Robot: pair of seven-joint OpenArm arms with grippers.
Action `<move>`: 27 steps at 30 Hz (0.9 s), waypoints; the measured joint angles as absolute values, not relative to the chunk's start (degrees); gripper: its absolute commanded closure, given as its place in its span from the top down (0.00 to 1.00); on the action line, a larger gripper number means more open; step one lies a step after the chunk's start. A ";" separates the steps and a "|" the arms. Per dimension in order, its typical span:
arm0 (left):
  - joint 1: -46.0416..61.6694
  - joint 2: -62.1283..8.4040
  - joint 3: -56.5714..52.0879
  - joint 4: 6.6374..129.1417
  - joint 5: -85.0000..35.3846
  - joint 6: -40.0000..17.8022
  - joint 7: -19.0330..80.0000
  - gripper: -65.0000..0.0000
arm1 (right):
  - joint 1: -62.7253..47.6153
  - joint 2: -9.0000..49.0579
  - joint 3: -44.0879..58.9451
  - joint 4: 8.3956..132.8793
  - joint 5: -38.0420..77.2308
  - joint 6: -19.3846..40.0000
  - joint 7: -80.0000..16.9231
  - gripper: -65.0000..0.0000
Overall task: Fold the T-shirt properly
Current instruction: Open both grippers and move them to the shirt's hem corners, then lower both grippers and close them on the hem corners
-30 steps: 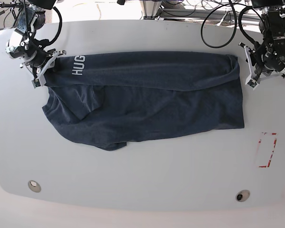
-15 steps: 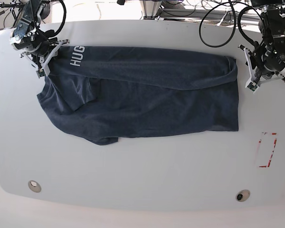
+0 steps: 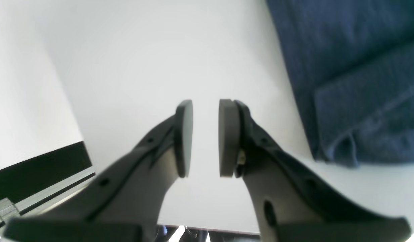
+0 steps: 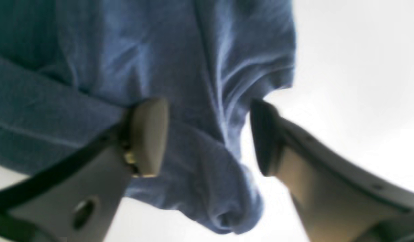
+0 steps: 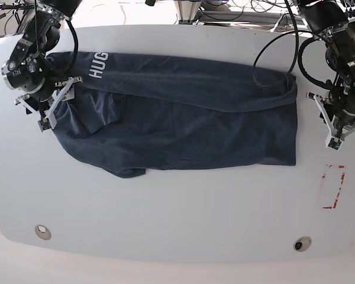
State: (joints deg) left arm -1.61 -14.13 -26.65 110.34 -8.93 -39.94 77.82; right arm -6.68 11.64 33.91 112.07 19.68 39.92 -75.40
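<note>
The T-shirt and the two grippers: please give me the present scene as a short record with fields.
garment: T-shirt, dark navy, partly folded lengthwise, lying on the white table
lettering: white letters "HUG" visible at the far corner near the right arm
right gripper: jaws apart, nothing between them, cloth on the table below
left gripper: over bare table beside the shirt's edge, narrow gap between pads, holding nothing
other marks: red outline on the table near the left arm
fold state: unfinished; one sleeve and the near edge are rumpled
</note>
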 measured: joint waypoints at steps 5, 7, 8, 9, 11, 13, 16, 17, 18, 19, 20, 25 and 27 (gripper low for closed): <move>-7.66 -12.25 -26.72 108.88 -8.84 -39.92 77.41 0.24 | -0.19 11.70 34.04 106.98 19.49 40.10 -75.94 0.85; -9.52 -10.92 -26.63 107.37 -9.08 -39.97 77.45 0.35 | 3.20 11.77 34.09 103.79 19.38 39.94 -76.25 0.84; -10.39 -10.41 -26.35 106.17 -9.30 -39.97 77.32 0.40 | 5.04 11.90 34.04 101.93 19.29 40.01 -76.09 0.83; -11.14 -10.00 -26.28 105.34 -9.56 -39.94 77.34 0.46 | 6.46 11.94 34.04 100.55 19.35 39.92 -75.29 0.82; -12.36 -9.56 -26.24 103.44 -9.91 -39.97 77.34 0.56 | 9.34 11.92 34.02 96.82 19.79 39.94 -72.95 0.79; -13.41 -9.61 -26.26 102.17 -9.80 -39.94 77.52 0.59 | 11.44 12.32 34.02 93.65 19.81 39.97 -70.46 0.78; -14.83 -9.52 -26.68 100.92 -9.19 -39.94 77.62 0.59 | 14.68 13.50 33.78 87.31 19.49 40.05 -67.88 0.75; -15.35 -9.26 -26.87 100.66 -8.99 -39.94 77.65 0.59 | 15.75 13.82 33.85 84.97 19.44 39.86 -67.02 0.73; -15.70 -9.02 -26.94 100.42 -8.84 -39.92 77.76 0.59 | 17.02 14.28 33.89 81.93 19.33 40.14 -66.04 0.73; -15.86 -8.73 -26.94 100.42 -8.82 -39.92 77.78 0.59 | 17.93 14.63 33.91 79.88 19.09 39.90 -64.58 0.72; -16.10 -8.38 -26.94 100.40 -8.88 -39.97 77.80 0.59 | 19.11 15.25 33.89 76.95 19.22 39.88 -63.26 0.71; -16.14 -6.94 -26.41 100.29 -9.91 -39.94 77.56 0.59 | 22.92 18.09 33.56 64.40 19.42 40.21 -54.17 0.71; -16.01 -6.90 -26.44 100.25 -9.82 -39.94 77.60 0.59 | 24.03 19.38 32.40 59.72 19.35 39.70 -50.41 0.71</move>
State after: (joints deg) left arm -16.01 -6.90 -26.44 100.25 -9.82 -39.94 77.60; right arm 24.03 19.38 32.40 59.72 19.35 39.70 -50.41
